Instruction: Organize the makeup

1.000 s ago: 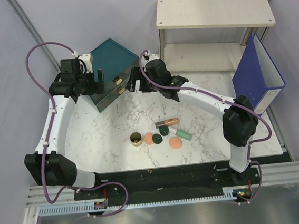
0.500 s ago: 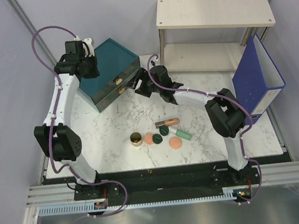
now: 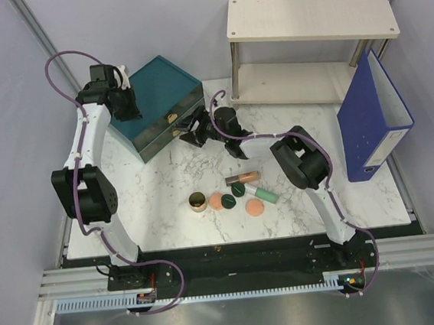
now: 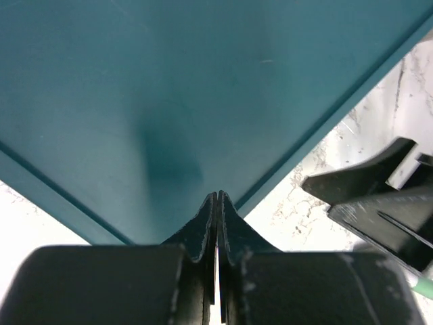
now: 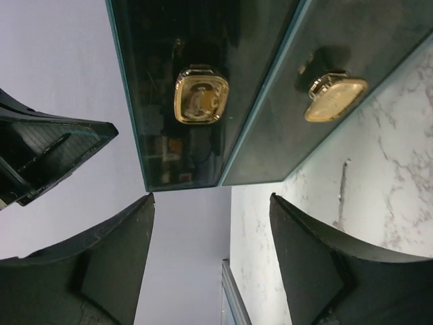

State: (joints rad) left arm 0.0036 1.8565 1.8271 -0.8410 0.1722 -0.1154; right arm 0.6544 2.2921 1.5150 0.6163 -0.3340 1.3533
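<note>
The makeup lies in a loose cluster at the table's middle: a gold-lidded jar (image 3: 198, 202), two peach discs (image 3: 216, 202) (image 3: 254, 208), two dark green compacts (image 3: 238, 190) (image 3: 228, 201), a copper-tipped tube (image 3: 242, 178) and a mint tube (image 3: 262, 195). Neither gripper is near it. My left gripper (image 3: 127, 108) (image 4: 217, 198) is shut and empty, over the teal drawer box's lid (image 4: 169, 101). My right gripper (image 3: 186, 131) (image 5: 211, 197) stands open just in front of the box's clear drawers, facing their gold knobs (image 5: 201, 95) (image 5: 335, 98).
The teal drawer box (image 3: 160, 91) sits at the back left. A wooden two-level shelf (image 3: 309, 38) stands at the back right, with a big blue binder (image 3: 374, 117) upright beside it. The right arm stretches across the table behind the makeup.
The left gripper has shut and swung back over the box's left side. The right gripper has moved left and nearer, down to the drawer fronts, and its jaws have narrowed a little.
</note>
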